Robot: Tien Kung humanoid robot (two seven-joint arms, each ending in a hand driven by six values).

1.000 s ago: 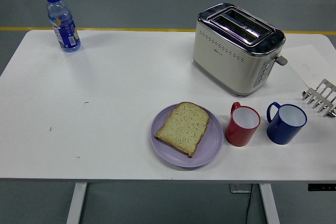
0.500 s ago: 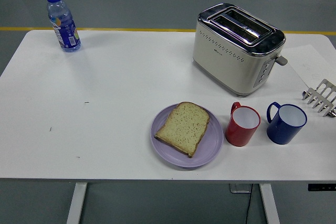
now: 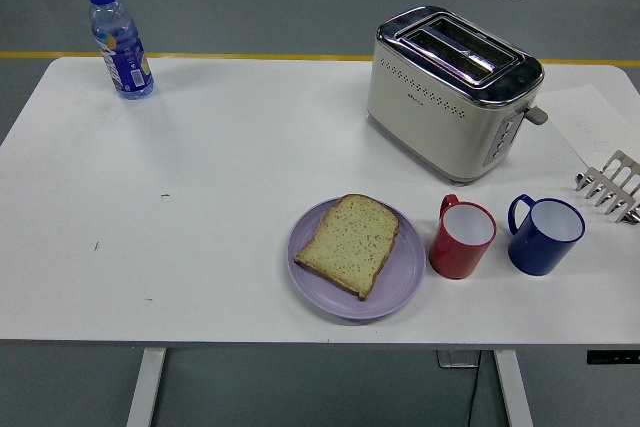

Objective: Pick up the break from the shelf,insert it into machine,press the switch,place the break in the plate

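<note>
A slice of bread (image 3: 350, 243) lies flat on a purple plate (image 3: 400, 292) near the table's front edge. Behind it to the right stands a cream and chrome toaster (image 3: 450, 92) with two empty slots on top and its lever (image 3: 537, 114) on the right end. A metal toast rack (image 3: 611, 187) sits at the right edge, partly cut off, with no bread showing in it. Neither robot hand appears in the head view.
A red mug (image 3: 463, 238) and a blue mug (image 3: 544, 234) stand side by side just right of the plate. A water bottle with a blue cap (image 3: 121, 44) stands at the far left corner. Cables lie on the floor beyond the table.
</note>
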